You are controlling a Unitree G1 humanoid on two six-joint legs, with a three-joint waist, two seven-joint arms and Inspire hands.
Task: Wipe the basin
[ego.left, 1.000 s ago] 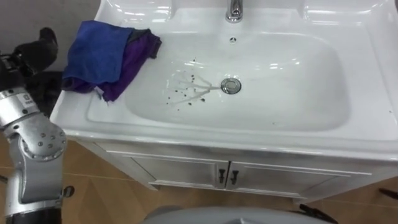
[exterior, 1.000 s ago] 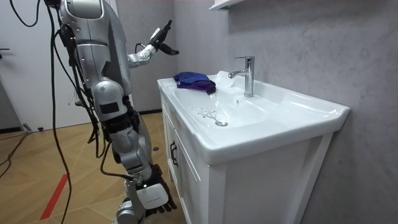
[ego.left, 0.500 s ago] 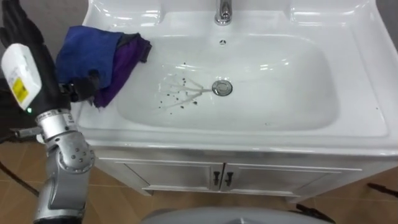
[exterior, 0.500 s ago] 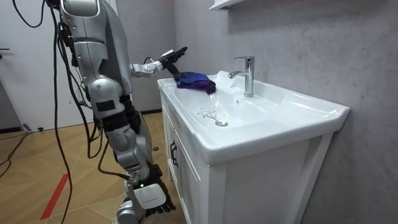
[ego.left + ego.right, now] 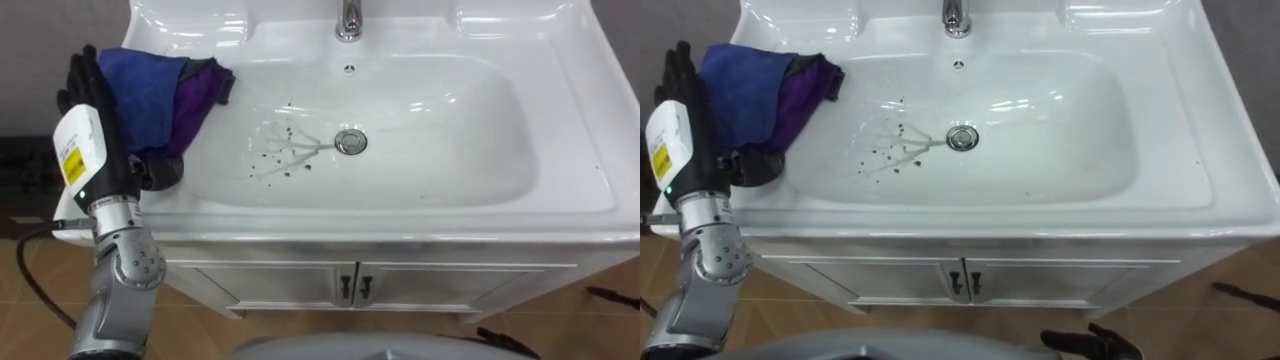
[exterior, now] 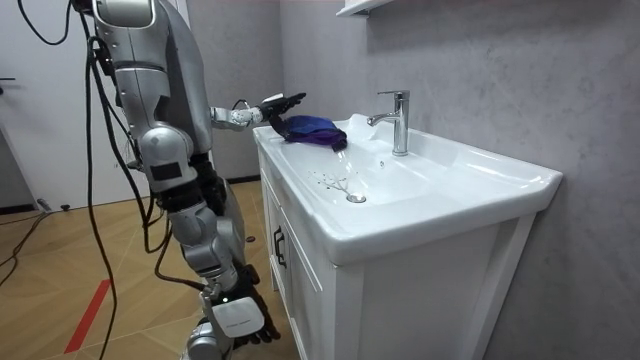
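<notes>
A blue and purple cloth [image 5: 158, 88] lies bunched on the left rim of the white basin [image 5: 420, 222], draping a little into the bowl. Dark specks and streaks [image 5: 280, 155] mark the bowl just left of the drain [image 5: 350, 141]. My left hand [image 5: 98, 150] stands upright at the cloth's left edge, open with its fingers straight and its thumb against the cloth's near corner. In the room view I stand in front of the vanity with the left arm stretched out and the left hand [image 6: 276, 102] by the cloth [image 6: 314, 130].
A chrome tap [image 5: 347, 18] stands at the back middle of the basin. Below the rim are two white cabinet doors [image 5: 350, 285] with dark handles. A grey wall runs behind the vanity, and wooden floor lies to its left.
My left hand has come down from above and left of the vanity to the cloth's left edge. The eye view has shifted slightly.
</notes>
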